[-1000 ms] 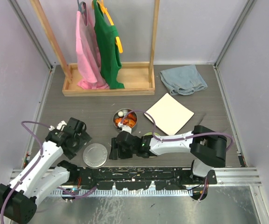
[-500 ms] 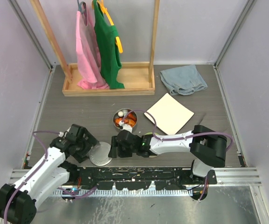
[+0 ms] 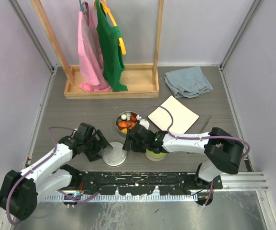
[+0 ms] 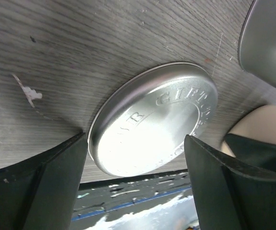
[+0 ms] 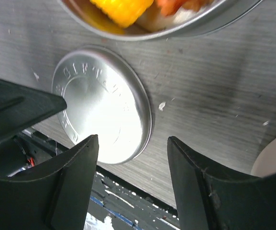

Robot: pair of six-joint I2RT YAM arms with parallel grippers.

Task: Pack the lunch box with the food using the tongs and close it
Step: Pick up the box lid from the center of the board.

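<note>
Grey wood-grain tabletop, top view: flat round steel lid [image 3: 114, 154] lies near the front edge, with the left gripper [image 3: 101, 146] at its left side and the right gripper [image 3: 128, 140] at its upper right. Open round steel tin [image 3: 117, 122] holding orange-red food chunks [image 3: 126, 124] sits just behind; lime-green-lidded tin [image 3: 156, 154] to the right; white square plate [image 3: 173, 116] beyond. Left wrist: 2 black fingers [image 4: 37, 187] spread to either side of the lid, 1 against its rim; pinch not confirmable. Right wrist: jaws apart, empty, above the lid's edge.
</note>
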